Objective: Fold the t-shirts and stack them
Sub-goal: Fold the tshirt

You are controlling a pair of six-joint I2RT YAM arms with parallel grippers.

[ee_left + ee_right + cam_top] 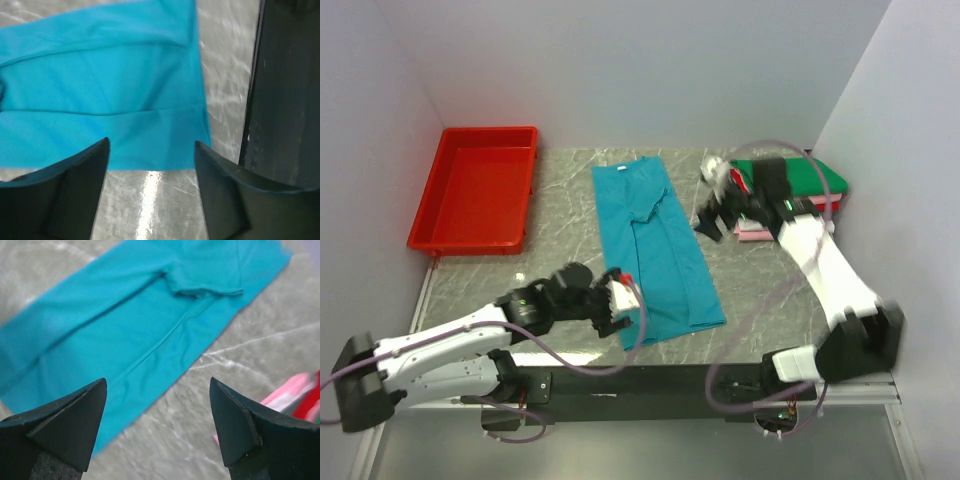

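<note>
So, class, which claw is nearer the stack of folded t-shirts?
Right. The right claw is beside the stack; the left claw is at the near hem of the teal t-shirt.

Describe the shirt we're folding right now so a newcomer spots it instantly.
On the grey marbled table, look between the red tray at far left and the stack of shirts at far right. The teal t-shirt lies there alone, spread flat as a long strip, the only blue-green cloth.
</note>
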